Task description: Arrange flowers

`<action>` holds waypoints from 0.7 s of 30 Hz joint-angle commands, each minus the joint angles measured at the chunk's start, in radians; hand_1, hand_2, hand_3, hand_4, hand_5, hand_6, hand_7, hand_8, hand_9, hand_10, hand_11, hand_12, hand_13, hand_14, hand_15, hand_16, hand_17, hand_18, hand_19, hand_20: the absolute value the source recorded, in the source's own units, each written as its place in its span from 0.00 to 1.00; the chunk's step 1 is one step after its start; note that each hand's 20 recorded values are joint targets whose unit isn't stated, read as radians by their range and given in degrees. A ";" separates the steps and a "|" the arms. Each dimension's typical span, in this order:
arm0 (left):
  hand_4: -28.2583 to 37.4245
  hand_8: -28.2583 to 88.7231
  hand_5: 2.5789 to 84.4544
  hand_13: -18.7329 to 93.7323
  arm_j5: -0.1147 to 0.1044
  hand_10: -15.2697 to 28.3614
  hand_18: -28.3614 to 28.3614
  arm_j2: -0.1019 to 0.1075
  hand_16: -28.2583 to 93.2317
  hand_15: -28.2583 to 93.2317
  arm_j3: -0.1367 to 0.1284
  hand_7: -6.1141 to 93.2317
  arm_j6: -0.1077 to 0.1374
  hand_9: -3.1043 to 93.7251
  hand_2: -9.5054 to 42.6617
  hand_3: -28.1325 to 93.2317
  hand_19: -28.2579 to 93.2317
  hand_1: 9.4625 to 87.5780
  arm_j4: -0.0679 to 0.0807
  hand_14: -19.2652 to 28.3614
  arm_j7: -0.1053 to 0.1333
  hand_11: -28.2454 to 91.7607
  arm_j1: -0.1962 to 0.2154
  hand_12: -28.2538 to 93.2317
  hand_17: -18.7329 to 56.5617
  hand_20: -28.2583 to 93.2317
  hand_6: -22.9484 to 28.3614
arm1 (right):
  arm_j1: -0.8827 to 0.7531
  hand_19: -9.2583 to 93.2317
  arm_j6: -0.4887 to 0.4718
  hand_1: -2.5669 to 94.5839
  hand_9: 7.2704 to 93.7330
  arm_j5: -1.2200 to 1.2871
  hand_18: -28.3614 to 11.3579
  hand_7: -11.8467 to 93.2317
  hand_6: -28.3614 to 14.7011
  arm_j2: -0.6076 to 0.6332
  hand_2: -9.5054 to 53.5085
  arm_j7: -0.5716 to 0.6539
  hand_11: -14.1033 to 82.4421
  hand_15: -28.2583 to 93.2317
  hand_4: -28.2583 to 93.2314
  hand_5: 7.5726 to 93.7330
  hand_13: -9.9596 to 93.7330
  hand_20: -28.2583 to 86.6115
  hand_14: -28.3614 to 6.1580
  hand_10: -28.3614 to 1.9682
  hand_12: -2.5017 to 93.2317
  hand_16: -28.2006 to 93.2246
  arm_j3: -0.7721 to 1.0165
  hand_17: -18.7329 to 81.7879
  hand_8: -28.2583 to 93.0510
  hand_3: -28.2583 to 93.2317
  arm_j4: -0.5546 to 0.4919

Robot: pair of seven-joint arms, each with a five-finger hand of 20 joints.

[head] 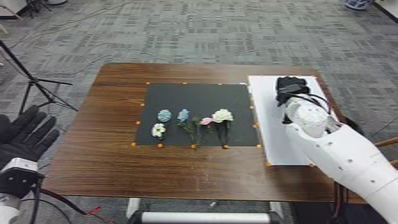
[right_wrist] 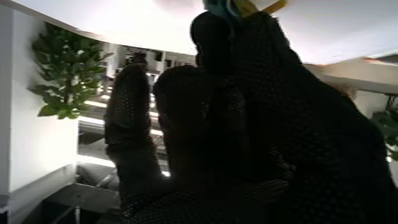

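Observation:
At the far end of the white board (head: 280, 130), the right hand (head: 290, 87) is above its surface. In the right wrist view, the right hand (right_wrist: 253, 95) pinches a blue and yellow thing (right_wrist: 244, 7) between thumb and fingertip; what it is cannot be made out. The left hand (head: 27, 136) is open beside the table's left edge. On the black mat (head: 191, 95) lie a blue flower (head: 164, 116), another blue flower (head: 183, 115), a small white flower (head: 158, 130), a pink flower (head: 206, 121) and a larger white flower (head: 222, 116), with green stems towards the near edge.
The brown table (head: 178, 175) bears small orange markers (head: 268, 163) around the mat and board. A black tripod (head: 34, 80) stands left of the table. Cables run along the right arm (head: 342, 155).

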 commanded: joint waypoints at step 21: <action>0.00 0.18 0.43 0.38 0.054 0.63 0.70 -0.007 0.22 0.43 -0.022 0.18 0.005 0.35 0.49 0.80 0.37 0.20 0.024 0.68 -0.041 0.36 -0.057 0.35 0.20 0.34 0.59 | -0.450 0.83 0.035 0.68 0.87 0.015 0.12 0.36 0.67 0.056 0.00 -0.079 0.34 0.77 0.00 0.74 0.75 0.61 0.59 0.71 0.55 0.62 0.200 0.49 0.23 0.80 -0.547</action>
